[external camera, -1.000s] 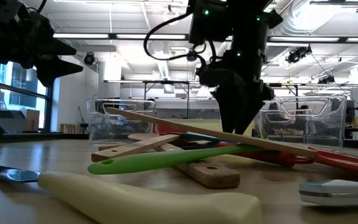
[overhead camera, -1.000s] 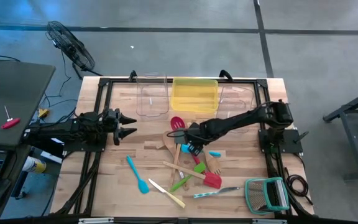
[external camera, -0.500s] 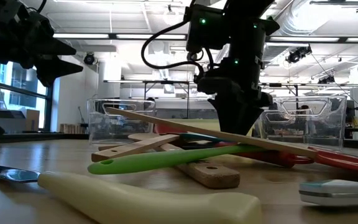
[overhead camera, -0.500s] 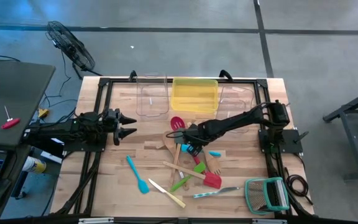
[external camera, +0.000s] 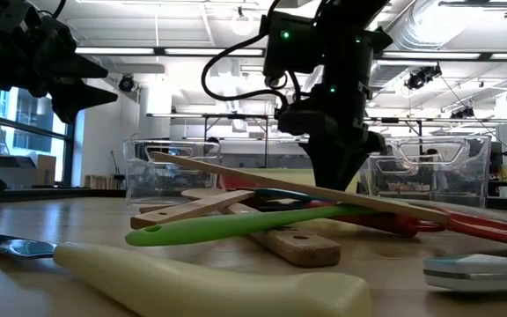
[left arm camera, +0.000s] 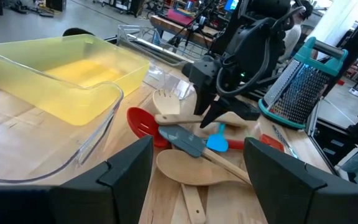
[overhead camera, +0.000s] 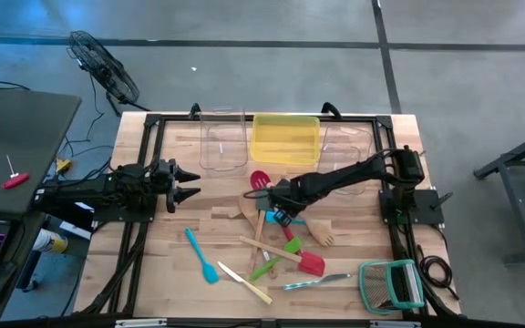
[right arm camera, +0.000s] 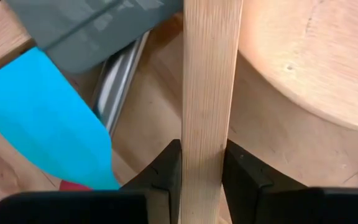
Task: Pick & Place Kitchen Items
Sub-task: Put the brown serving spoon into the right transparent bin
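A pile of kitchen items lies mid-table: a red spoon [overhead camera: 261,179], a wooden spoon [left arm camera: 185,168], a grey spatula [right arm camera: 86,25], a blue spatula [right arm camera: 48,124], a green spatula [external camera: 236,225] and a wooden fork [overhead camera: 321,233]. My right gripper [overhead camera: 279,212] stands over the pile, pointing down, shut on a pale wooden handle [right arm camera: 210,74]. It also shows in the low view [external camera: 333,180] and the left wrist view [left arm camera: 207,119]. My left gripper [overhead camera: 192,183] waits open and empty at the table's left, above the table. My right gripper pinches the pale wooden handle [right arm camera: 209,134] between its two fingers [right arm camera: 166,171], one on each long edge. The fingers come from above, pointing down, and lie across the handle. The handle runs over the other utensils of the pile; whether it is lifted clear, I cannot tell.
Two clear bins [overhead camera: 223,141] [overhead camera: 349,137] flank a yellow bin [overhead camera: 285,138] at the far edge. A green-framed box grater [overhead camera: 392,282] stands at the near right corner. A blue spatula [overhead camera: 200,255], a cream-handled knife [overhead camera: 244,282] and metal cutlery [overhead camera: 322,281] lie near the front.
My right gripper has edged a little toward the table's left over the pile and turned slightly. The wooden fork at the pile's right has turned and slid a little, and the small blue piece beside it now shows to its left.
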Controlling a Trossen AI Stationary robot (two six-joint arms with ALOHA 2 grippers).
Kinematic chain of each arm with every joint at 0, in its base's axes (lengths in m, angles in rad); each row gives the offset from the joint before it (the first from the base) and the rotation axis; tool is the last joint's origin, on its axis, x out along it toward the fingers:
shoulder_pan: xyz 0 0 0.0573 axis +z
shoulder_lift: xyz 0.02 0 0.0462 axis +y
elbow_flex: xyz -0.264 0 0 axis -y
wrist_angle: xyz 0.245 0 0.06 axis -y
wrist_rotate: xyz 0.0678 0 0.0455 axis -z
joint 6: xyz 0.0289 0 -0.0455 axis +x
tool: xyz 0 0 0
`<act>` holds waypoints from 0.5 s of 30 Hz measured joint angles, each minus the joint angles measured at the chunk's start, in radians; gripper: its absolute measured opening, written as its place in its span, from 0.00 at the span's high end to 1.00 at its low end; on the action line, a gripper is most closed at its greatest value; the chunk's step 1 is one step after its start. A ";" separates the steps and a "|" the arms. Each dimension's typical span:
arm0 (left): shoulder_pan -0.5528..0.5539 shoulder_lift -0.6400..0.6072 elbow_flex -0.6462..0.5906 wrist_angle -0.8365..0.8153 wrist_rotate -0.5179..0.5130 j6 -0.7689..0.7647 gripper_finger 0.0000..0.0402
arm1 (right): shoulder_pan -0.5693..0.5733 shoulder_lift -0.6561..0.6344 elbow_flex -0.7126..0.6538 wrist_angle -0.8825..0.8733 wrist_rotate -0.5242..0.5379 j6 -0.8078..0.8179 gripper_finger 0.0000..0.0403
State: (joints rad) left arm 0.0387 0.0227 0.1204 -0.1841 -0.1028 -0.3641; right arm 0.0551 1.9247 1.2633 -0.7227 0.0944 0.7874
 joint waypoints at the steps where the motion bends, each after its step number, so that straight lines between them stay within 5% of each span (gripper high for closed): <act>1: 0.000 0.000 0.000 0.000 0.000 0.000 0.39 | 0.000 0.000 0.000 0.000 0.000 0.000 0.81; 15: 0.000 0.000 0.000 0.000 -0.003 0.000 0.39 | 0.037 -0.087 0.053 -0.030 0.038 0.001 0.81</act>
State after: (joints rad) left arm 0.0387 0.0231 0.1204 -0.1842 -0.1058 -0.3641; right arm 0.0926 1.8379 1.3165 -0.7524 0.1327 0.7884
